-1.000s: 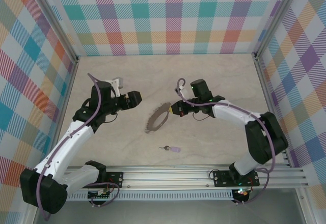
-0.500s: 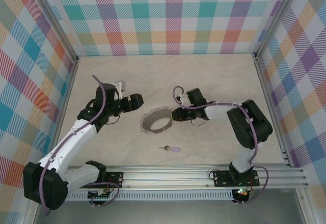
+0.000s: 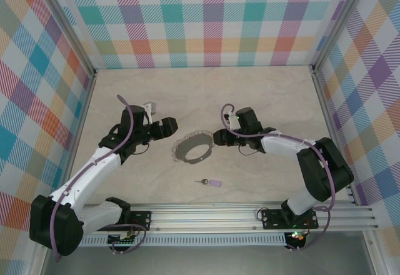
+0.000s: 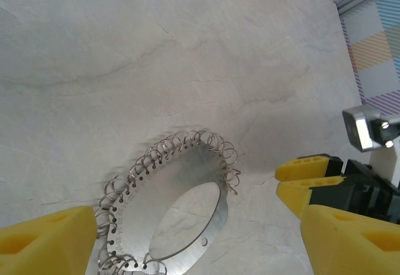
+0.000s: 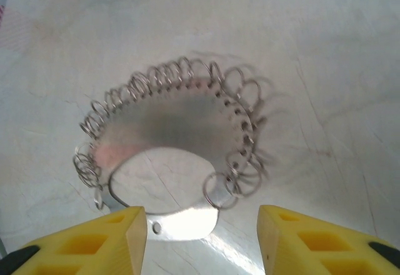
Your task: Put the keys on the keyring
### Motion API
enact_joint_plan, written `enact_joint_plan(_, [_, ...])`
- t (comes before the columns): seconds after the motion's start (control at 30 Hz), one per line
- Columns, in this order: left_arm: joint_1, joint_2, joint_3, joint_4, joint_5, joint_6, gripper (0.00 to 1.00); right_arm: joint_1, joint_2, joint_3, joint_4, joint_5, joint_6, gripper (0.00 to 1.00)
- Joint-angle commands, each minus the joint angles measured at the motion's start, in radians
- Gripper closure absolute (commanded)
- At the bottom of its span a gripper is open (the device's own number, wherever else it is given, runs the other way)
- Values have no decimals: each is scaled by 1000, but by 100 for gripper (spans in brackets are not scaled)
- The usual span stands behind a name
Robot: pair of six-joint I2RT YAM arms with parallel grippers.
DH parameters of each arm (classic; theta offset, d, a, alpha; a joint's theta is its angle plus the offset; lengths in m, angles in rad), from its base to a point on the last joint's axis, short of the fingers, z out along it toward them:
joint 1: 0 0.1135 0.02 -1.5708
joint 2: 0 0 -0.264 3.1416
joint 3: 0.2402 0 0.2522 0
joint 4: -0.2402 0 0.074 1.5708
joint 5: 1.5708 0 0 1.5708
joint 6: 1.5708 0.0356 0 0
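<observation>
- Left gripper (image 3: 169, 127): hangs left of mid-table, aimed at the ring. Fingers (image 4: 44, 240) are spread wide with nothing between them. My read is that it is posted there to take or steady the ring from its own side.
- Keyring (image 4: 181, 175): lies about mid-table on the table (image 3: 275, 94), between the two grippers, and I can see neither one touching it. It is a thin, silvery, plate-like hoop with an oval opening. The outer rim is punched with small holes, most carrying a wire loop. The loops crowd the arc away from the right gripper. The right wrist view is slightly blurred.
- Keys (image 3: 209, 182): lie toward the near edge, apart from the ring. A tiny dark key with a pale lilac tag on its right. No gripper is near them.
- Right gripper (image 3: 216, 139): low, just beside the ring's right edge. Fingers (image 5: 94, 240) are parted. The ring's plain edge, with its single hole, lies on the table below them, unpinched. I judge the ring is about to be gripped anew.
</observation>
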Motion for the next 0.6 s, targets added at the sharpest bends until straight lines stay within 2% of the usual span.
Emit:
enact_joint_plan(0.0, [-12,-22,-21,32,-13,-6,15,22,15,-21,-16,6,-5,51])
enact_joint_plan(0.33, [-13,-18,-17,30,-12,-8,15,68,107,52,-70,29,-87,61])
enact_joint_plan(0.57, [-15,-16,-17,26,-17,-11,14,74,162,93,-72,23,-100,61])
